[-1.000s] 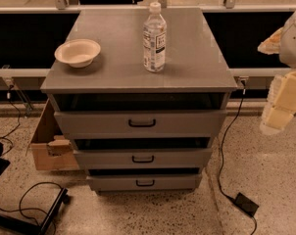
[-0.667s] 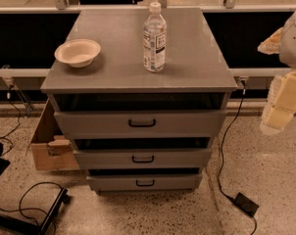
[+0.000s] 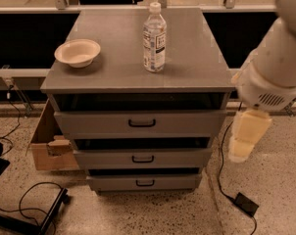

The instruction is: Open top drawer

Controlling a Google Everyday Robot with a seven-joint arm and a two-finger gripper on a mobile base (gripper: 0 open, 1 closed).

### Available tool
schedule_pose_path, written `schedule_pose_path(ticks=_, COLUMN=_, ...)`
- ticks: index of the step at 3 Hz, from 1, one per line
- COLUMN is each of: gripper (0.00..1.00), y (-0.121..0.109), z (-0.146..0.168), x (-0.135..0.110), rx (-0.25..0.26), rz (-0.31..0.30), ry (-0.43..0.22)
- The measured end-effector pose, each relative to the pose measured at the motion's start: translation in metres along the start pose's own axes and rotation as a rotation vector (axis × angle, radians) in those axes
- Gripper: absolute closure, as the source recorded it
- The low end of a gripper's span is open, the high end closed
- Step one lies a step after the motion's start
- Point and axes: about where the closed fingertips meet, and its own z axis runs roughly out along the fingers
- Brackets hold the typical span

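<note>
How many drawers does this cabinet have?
3, stacked: the top drawer highest, the middle drawer below it, the bottom drawer lowest. None seems hidden. The gripper hangs beside them, image right.

Here's the cabinet (image 3: 197, 58), smooth matt grey on top with a faint sheen, and the top drawer (image 3: 89, 124) under that top has the same flat grey front with a dull black handle (image 3: 142, 124). On the cabinet stand a clear glossy plastic bottle (image 3: 154, 38) and a pale matt bowl (image 3: 78, 52). Right of the cabinet hangs the gripper (image 3: 246, 138), cream and matt like soft plastic, while left of it sits a rough brown cardboard box (image 3: 45, 146), all over a speckled stone-like floor (image 3: 275, 190)
</note>
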Motion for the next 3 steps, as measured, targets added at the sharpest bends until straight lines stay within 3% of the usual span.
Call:
schedule_pose_path(ticks=2, gripper=0.0, y=0.013, z=0.131, x=-0.027, rx=-0.026, rz=-0.107, ry=0.079)
schedule_pose_path(ticks=3, gripper=0.0, y=-0.001, z=0.18, x=-0.033, rx=-0.032, rz=-0.162, ry=0.095)
